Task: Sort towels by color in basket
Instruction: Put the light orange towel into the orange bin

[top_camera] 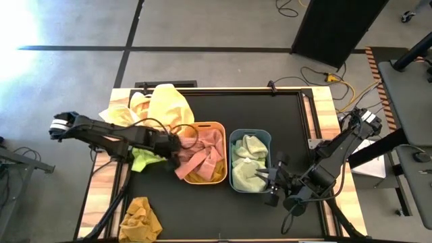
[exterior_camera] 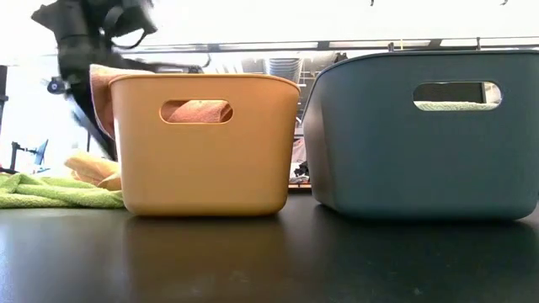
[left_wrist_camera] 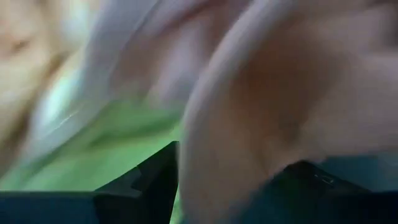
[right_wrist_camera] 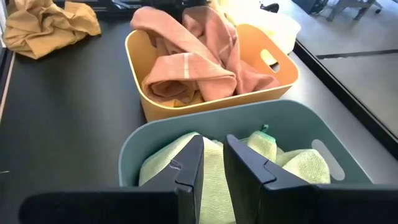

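The sorting looks roughly half done. The orange tub (top_camera: 219,127) in the middle of the table holds salmon pink towels (top_camera: 202,154), one of them draped over its left rim. The blue tub (top_camera: 266,137) just to its right holds pale green towels (top_camera: 248,162).

Three towels lie outside the tubs: a yellow towel (top_camera: 162,102) at the far left of the table, a lime green towel (top_camera: 146,159) just left of the orange tub, and a mustard-orange towel (top_camera: 140,219) at the near left corner.

The left gripper (top_camera: 173,146) hangs at the orange tub's left rim with its fingers spread, holding the pink cloth between them as far as I can tell. The right gripper (right_wrist_camera: 212,163) waits at the blue tub's near right side, fingers nearly together and empty.

By my reckoning, the loose three remain to be sorted.
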Robot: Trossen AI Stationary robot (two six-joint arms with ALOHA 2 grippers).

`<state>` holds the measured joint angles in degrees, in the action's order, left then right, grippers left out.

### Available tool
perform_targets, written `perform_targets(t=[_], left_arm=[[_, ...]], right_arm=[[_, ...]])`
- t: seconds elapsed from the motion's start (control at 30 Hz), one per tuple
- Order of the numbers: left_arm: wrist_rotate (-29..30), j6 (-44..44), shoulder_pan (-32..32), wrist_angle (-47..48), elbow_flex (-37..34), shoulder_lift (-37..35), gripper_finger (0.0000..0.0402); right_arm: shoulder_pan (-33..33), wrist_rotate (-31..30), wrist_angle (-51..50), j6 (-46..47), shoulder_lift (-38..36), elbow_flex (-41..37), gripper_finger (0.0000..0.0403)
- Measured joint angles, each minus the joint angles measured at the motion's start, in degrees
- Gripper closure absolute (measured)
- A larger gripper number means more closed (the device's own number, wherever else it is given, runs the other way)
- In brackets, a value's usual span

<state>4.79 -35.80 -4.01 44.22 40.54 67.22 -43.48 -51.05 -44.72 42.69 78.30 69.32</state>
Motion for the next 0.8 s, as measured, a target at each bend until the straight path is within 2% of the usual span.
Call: perform_targets(t=[0.1,0.23,0.47,0.6,0.8], left_arm=[[-2.86,4.64,-0.02,-10.28,0.90,1.23,0.0214],[-1.91,11.01,0.02,-17.81,5.81,3.58,0.0224],[0.63,19.37,1.15,-20.27,14.90,13.94,0.0240],[0.70,21.72,3.67,-22.43,17.62,22.54,0.0245],[0.57,22.45,7.39,-20.39,19.81,33.88,0.0245]], right_arm=[[0.00,0.00,0.04,0.23,0.00,0.00,0.0351],[0.00,0.00,0.27,0.35,0.00,0.00,0.0351],[0.00,0.00,0.32,1.25,0.00,0.00,0.0351],[0.00,0.00,0.35,1.24,0.00,0.00,0.0351],[-0.02,0.58,0.39,1.26,0.00,0.00,0.0351]])
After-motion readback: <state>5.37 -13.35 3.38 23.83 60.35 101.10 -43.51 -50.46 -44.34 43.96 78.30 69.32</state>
